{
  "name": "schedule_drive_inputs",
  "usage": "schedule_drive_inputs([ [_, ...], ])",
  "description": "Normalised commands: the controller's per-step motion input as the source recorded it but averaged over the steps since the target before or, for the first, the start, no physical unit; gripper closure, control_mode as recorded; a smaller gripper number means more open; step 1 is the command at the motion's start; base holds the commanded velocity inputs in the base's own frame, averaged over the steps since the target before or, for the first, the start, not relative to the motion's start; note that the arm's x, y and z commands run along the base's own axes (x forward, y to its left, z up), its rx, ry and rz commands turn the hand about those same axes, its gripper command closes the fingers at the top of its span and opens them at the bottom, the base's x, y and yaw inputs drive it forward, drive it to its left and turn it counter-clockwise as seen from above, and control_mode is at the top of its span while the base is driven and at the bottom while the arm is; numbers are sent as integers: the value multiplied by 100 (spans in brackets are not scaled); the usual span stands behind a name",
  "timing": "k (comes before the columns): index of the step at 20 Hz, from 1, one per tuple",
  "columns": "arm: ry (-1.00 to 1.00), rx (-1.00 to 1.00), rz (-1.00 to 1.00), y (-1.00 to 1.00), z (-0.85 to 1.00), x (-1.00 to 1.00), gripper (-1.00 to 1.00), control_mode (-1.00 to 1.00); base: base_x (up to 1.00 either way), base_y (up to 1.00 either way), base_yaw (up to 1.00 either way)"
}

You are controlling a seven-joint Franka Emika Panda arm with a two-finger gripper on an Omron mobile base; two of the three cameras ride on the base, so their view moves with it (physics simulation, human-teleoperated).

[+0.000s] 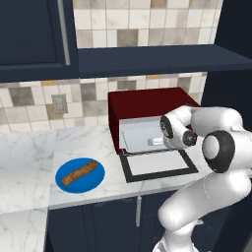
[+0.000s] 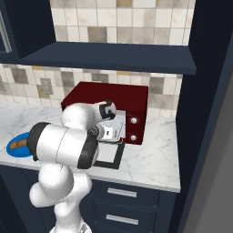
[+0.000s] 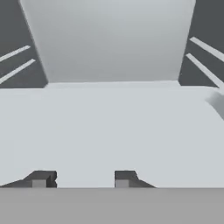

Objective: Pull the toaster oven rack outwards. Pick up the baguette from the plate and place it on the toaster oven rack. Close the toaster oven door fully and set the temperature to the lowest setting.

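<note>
The dark red toaster oven (image 1: 147, 101) stands on the counter with its door (image 1: 157, 165) folded down flat in front. My gripper (image 3: 83, 178) reaches into the open cavity just above the light-grey rack (image 3: 113, 127). Its fingertips (image 3: 41, 178) stand partly apart, and only the rack's pale surface shows between them. From the left base the hand (image 1: 156, 141) sits over the rack (image 1: 135, 135) near its front edge. The baguette (image 1: 80, 172) lies on the blue plate (image 1: 66, 186), to the left of the oven.
Two pale knobs (image 2: 134, 120) sit on the oven's right panel (image 2: 136, 125). A dark shelf (image 1: 157, 59) overhangs the oven. A tall dark cabinet wall (image 2: 205, 113) closes the counter's right end. Side rails (image 3: 205, 52) line the cavity walls.
</note>
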Motion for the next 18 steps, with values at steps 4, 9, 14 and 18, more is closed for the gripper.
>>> schedule_drive_inputs([
  [4,12,1,15,-44,-20,-100,-100,-100,0,0,0],
  [9,0,11,16,-8,93,-100,-100,-100,0,0,0],
  [14,10,2,13,-4,100,-95,-100,-100,0,0,0],
  [18,3,0,12,-27,74,-83,-100,-100,0,0,0],
])
